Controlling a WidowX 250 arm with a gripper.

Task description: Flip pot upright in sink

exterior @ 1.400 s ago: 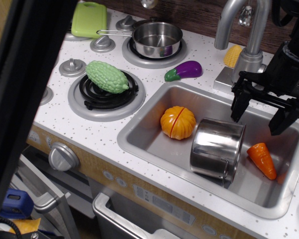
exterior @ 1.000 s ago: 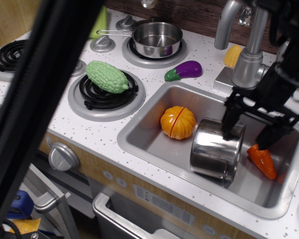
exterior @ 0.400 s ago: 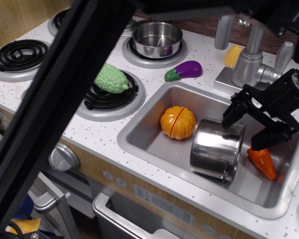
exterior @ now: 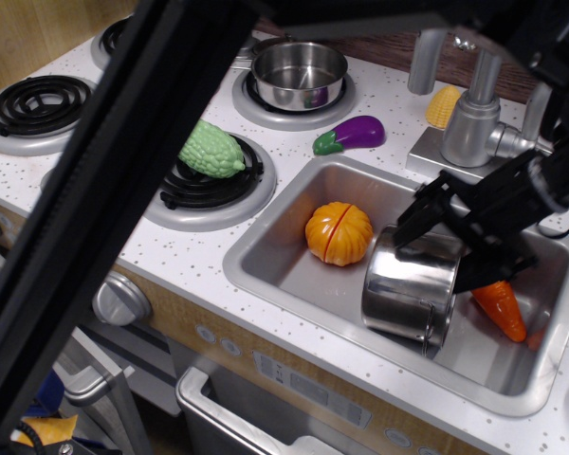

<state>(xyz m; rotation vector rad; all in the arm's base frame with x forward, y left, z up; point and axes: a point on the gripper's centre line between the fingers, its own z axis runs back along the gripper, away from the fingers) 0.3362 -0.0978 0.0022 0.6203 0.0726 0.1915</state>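
Currently the pot lies on its side in the sink, mouth facing right toward the orange toy carrot, closed base toward the left. Shiny steel wall, one small loop handle visible low on the rim. Toy pumpkin sits just beside it on the left, orange with a red seam, near or touching the pot's base; can't tell which.

Black claw hangs over the pot's upper rim, fingers spread: one finger at the pot's top-left edge, the other down on the right between the rim and the carrot. Whether either finger touches the metal, can't tell. Nothing pinched.

On the white speckled worktop: purple toy eggplant just behind the sink's back-left corner, green bumpy gourd on a black coil burner, long-handled steel pan upright on the rear burner, yellow corn beside the silver faucet. Another coil burner far left. Dark blurred bar crosses the left foreground, blocking part of the stove.
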